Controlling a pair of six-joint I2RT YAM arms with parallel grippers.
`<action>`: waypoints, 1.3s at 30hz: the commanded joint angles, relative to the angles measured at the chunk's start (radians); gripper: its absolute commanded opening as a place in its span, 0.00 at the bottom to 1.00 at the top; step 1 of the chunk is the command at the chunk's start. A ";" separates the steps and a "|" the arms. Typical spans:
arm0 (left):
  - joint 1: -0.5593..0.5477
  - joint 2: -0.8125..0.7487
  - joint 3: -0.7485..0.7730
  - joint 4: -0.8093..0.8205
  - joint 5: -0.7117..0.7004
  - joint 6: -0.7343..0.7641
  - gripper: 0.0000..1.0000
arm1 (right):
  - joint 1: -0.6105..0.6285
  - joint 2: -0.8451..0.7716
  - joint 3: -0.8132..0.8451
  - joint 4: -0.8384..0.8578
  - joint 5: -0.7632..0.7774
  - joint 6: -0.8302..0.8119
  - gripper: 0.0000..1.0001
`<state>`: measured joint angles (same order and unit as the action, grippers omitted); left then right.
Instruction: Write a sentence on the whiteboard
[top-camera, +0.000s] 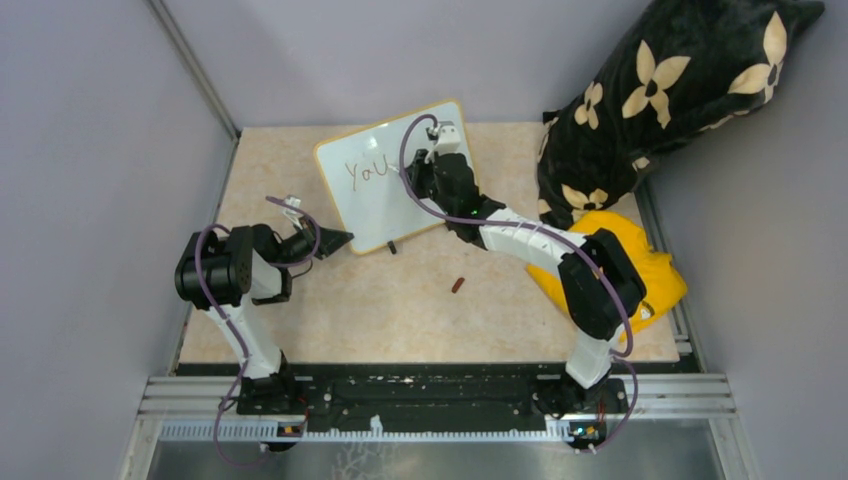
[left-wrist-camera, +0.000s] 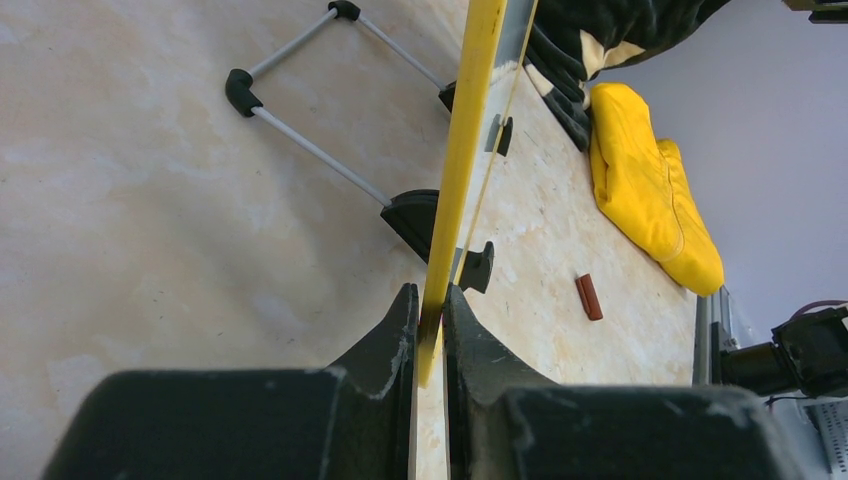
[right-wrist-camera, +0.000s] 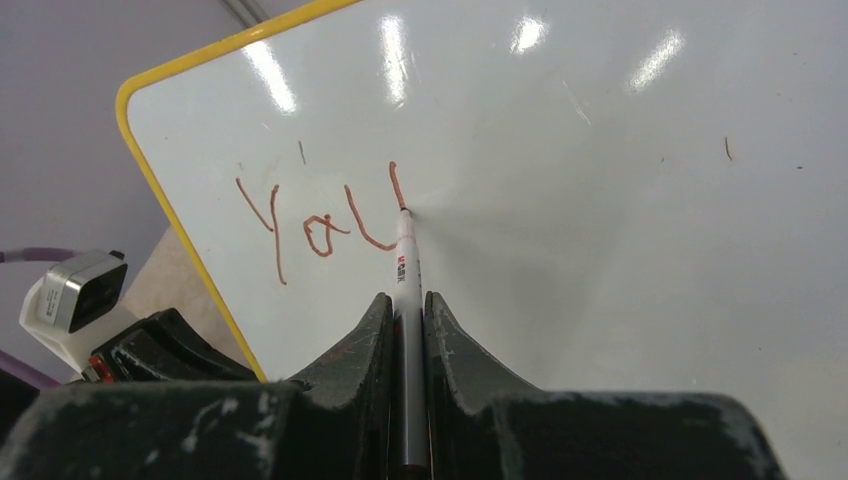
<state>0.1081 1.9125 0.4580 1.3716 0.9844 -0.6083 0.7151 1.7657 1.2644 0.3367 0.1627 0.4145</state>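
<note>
Whiteboard (top-camera: 372, 212): glossy white, rounded corners, thin yellow frame; stands near the tabletop's far edge, centre.
Sentence (right-wrist-camera: 320, 225): red-brown strokes "You", by the board's left edge.
Left gripper (left-wrist-camera: 430, 296): clamped on the frame's corner.
Right gripper (right-wrist-camera: 406, 300): closed on a white marker (right-wrist-camera: 405, 258), tip touching the board.
Tabletop (top-camera: 400, 312): mottled beige, stone-like.
Walls (top-camera: 90, 150): plain lilac-grey.

Table middle: open between the two arms, apart from a small reddish-brown piece (top-camera: 458, 284).
Far left: bare table (top-camera: 270, 170) between the left wall and the whiteboard (top-camera: 375, 210), free to pass.
Board's near-left corner: blocked by the left gripper (top-camera: 343, 240), clamped on the yellow frame.
Board face: right part taken by the right gripper (top-camera: 418, 165) and its marker (right-wrist-camera: 405, 260), tip touching the surface.
Behind the board: wire stand (left-wrist-camera: 310, 150) in the way.
Right side: crowded by a black flowered cushion (top-camera: 650, 100) and a yellow cloth (top-camera: 650, 265).
</note>
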 joint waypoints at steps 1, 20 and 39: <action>-0.005 -0.011 0.007 -0.025 0.004 0.011 0.00 | -0.012 -0.067 -0.028 0.018 0.003 0.014 0.00; -0.006 -0.010 0.008 -0.028 0.005 0.012 0.00 | -0.102 -0.210 -0.092 0.085 0.088 0.024 0.00; -0.008 -0.008 0.013 -0.032 0.009 0.015 0.00 | 0.017 -0.180 -0.097 0.153 0.221 -0.265 0.01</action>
<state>0.1070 1.9125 0.4583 1.3678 0.9878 -0.6048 0.7315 1.5753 1.1400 0.4332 0.3634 0.2005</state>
